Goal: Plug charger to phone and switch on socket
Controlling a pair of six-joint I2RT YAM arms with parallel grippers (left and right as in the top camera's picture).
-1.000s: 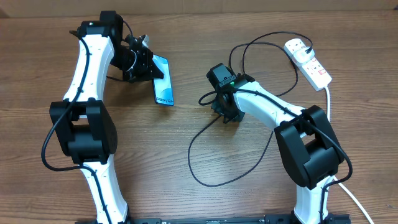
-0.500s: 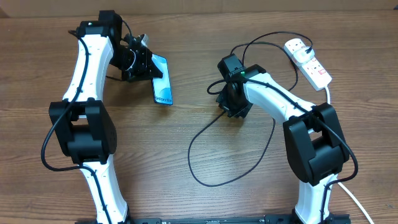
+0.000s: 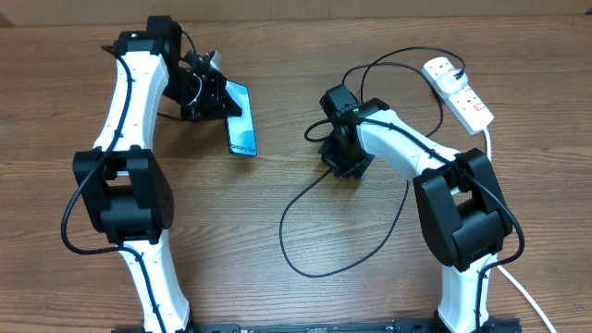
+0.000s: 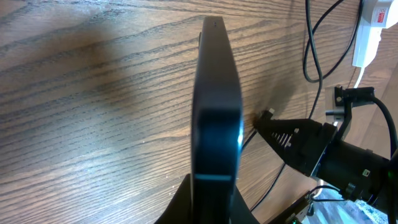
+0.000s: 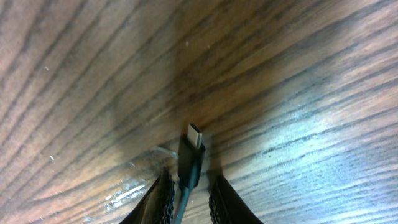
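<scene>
charger [image 5: 193,146] tip between fingers of right tool [image 5: 191,182], pointing outward

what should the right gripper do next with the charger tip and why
Probably close firmly on the charger connector: it lies on the table between the fingers of the right gripper, not clearly pinched yet, while the left gripper holds the phone on edge.
</scene>
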